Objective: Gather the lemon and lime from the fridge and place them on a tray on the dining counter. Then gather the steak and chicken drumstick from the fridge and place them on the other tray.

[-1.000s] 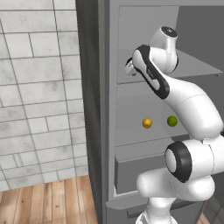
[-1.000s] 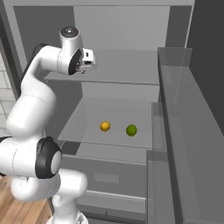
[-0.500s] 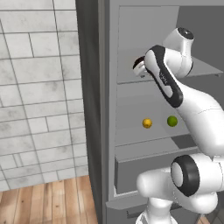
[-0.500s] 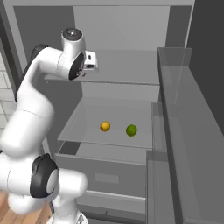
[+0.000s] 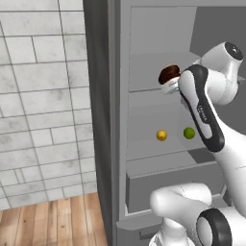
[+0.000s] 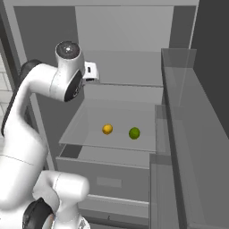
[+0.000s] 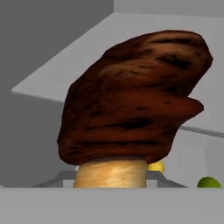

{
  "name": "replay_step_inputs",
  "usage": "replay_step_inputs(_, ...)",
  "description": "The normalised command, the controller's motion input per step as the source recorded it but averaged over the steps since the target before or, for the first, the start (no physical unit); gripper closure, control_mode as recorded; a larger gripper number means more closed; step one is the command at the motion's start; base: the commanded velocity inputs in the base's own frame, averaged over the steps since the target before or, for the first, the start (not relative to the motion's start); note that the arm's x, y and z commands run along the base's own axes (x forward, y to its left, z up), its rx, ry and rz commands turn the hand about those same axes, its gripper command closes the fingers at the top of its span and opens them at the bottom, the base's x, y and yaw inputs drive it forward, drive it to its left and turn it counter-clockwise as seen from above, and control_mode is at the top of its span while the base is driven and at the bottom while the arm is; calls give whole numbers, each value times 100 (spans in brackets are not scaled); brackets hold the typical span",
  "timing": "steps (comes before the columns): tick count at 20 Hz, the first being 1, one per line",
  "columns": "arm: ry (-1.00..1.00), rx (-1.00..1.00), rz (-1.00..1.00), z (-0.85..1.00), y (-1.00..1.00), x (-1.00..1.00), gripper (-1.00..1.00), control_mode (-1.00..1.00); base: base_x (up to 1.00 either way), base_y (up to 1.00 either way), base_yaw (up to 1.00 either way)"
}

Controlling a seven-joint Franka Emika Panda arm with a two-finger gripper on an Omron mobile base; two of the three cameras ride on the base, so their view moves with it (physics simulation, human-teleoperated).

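My gripper (image 5: 171,85) is shut on the chicken drumstick (image 5: 169,74), a dark brown piece with a pale bone end, held in front of the open fridge (image 5: 144,33) above its middle shelf. Close up in the hand view, the drumstick (image 7: 131,96) hides my fingertips. On the glass shelf below, the lemon (image 5: 162,135) lies left of the lime (image 5: 189,133), a little apart; from the other side the lemon (image 6: 107,129) and lime (image 6: 134,133) sit near the shelf's middle. Beneath the drumstick peek the lemon (image 7: 157,166) and the lime (image 7: 208,182). The steak and both trays are out of view.
The fridge door (image 6: 192,134) stands open on the right, its shelf edge well away from the arm. A grey drawer (image 5: 168,187) sticks out under the fruit shelf. A tiled wall (image 5: 43,105) and wooden floor (image 5: 53,223) lie left of the fridge.
The hand has carried the drumstick to the right in the left base view, and the upper arm has swung with it. Lemon and lime have stayed put.
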Motion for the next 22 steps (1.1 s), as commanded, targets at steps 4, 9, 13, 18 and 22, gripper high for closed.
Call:
replay_step_inputs(4,-7,0,0,2,-1,-84,100,-100,0,0,0)
replay_step_inputs(9,-6,0,0,1,-2,-85,100,-100,0,0,0)
replay_step_inputs(13,-6,0,0,1,0,-87,100,-100,0,0,0)
replay_step_inputs(18,-6,0,0,0,0,-89,100,-100,0,0,0)
replay_step_inputs(22,-5,0,0,1,0,-92,100,-100,0,0,0)
